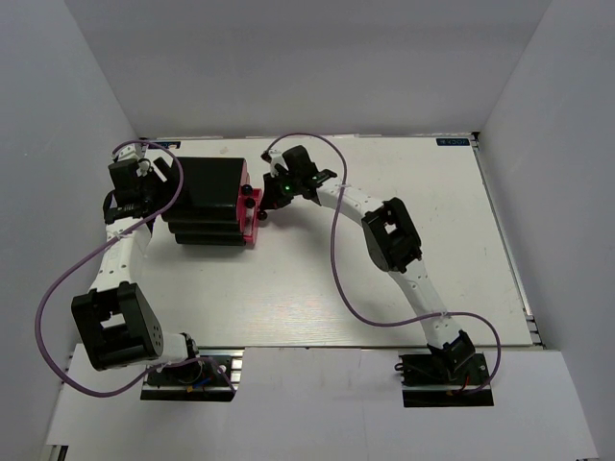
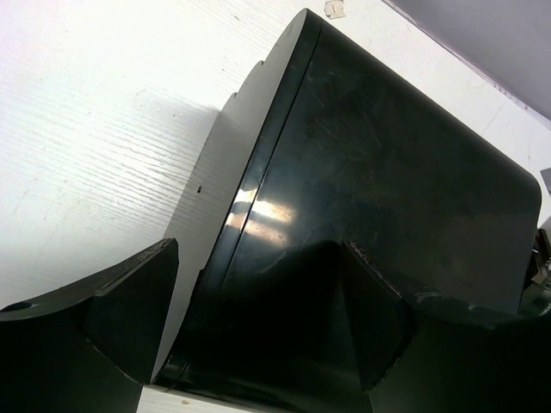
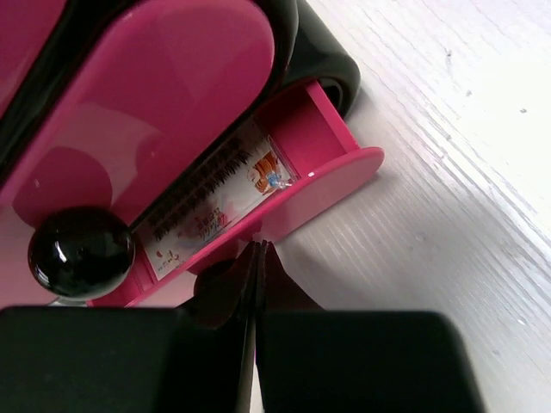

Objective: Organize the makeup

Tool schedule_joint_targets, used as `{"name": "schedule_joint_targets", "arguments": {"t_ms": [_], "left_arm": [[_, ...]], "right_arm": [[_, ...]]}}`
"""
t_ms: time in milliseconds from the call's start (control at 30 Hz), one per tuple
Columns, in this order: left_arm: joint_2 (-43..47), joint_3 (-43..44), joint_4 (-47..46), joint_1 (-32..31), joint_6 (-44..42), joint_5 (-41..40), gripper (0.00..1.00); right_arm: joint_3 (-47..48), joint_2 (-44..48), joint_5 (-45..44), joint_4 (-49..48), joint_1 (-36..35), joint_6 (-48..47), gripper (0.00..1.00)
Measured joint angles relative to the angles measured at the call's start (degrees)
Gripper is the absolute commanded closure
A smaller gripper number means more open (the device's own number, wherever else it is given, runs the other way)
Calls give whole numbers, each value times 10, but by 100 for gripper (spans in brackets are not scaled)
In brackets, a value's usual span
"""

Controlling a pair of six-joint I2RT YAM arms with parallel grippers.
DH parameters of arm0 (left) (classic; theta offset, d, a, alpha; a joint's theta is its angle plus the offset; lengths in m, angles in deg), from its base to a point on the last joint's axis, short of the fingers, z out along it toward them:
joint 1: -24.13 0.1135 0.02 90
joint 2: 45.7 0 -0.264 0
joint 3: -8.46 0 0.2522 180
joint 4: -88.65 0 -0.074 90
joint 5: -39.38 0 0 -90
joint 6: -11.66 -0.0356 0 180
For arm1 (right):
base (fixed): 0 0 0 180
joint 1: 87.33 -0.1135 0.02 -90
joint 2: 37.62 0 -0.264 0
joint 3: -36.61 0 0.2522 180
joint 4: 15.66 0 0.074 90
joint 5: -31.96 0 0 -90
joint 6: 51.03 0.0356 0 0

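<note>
The right gripper (image 3: 258,251) is clenched, its two fingers pressed together with nothing between them, and its tip touches the front rim of the lowest pink drawer (image 3: 344,172), which stands pulled out toward the right. In this drawer lies the white red-printed packet (image 3: 215,194), flat on the bottom and partly under the drawer above. I judge that the step in hand is closing the drawer after the packet went in. The next move then calls for a straight push to the left along the drawer's own line, low on the rim, so that the tip does not slip off the rounded pink edge. A black knob (image 3: 82,252) sits just left of the fingertips and could catch them if the push goes crooked. The black box (image 1: 207,187) stands at the far left of the table (image 1: 384,288). At its back, the left gripper (image 2: 261,249) has its jaws wide apart on both sides of the box edge. Whether they press on it I cannot tell, but placed so they may steady the box against the push. The other makeup shows in no view. The purple cable (image 1: 336,259) of the right arm hangs over the table, well apart from the drawer.
</note>
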Motion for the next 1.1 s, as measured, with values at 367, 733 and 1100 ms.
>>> {"name": "schedule_joint_targets", "arguments": {"t_ms": [367,733,1100], "left_arm": [[-1,0,-2,1,-2,5,15],[-2,0,-4,2,-4,5,15],[-2,0,0,8,11,-12,2]], "right_arm": [[16,-37,64,-68,-2,77,100],[16,-55,119,-132,2,154,100],[-38,-31,104,-122,14,111,68]]}}
